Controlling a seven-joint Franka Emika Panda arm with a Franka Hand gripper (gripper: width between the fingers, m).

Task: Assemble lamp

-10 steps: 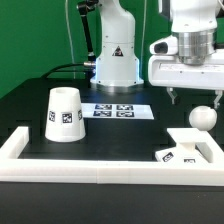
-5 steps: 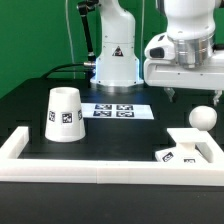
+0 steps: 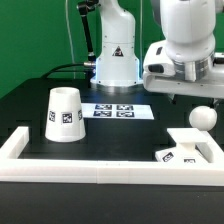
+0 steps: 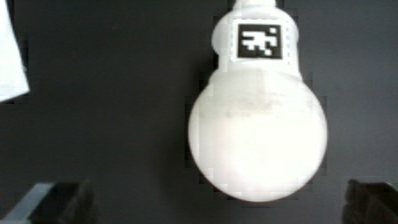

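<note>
White rail (image 3: pixel 100 168) runs along the near edge of the black bench (image 3: pixel 115 135). It bends back at both ends, so it makes a low wall on three sides. The lamp base (image 3: pixel 188 147) sits in the corner of that wall on the exterior view's right, close to the rail. The bulb (image 3: pixel 204 117) is just behind the base; I cannot tell if the two touch. The shade (image 3: pixel 64 113) stands well apart on the exterior view's left, wide end down, near the rail but not touching it. Between shade and base lies a big bare patch of bench. The marker board (image 3: pixel 118 110) lies flat at the back of that patch, in front of the arm's white stand (image 3: pixel 115 62).

The jaws hang in the air above the bulb and do not touch it. In the wrist view the two dark fingertips (image 4: pixel 43 200) are spread wide. The bulb's fat end lies between them, with a gap on each side. Nothing is pinched.

All three lamp parts are smooth white plastic. The shade looks like an upside-down cup with sloped sides and a black-and-white square tag (image 3: pixel 66 118) on its front. The bulb looks like a ball in the exterior view. In the wrist view it is a long egg with a thin neck that carries its own tag (image 4: pixel 262 42). The base has a sloped foot, a narrow neck and a flat square plate on top, with tags along its near edge. The bench is dull black.
</note>
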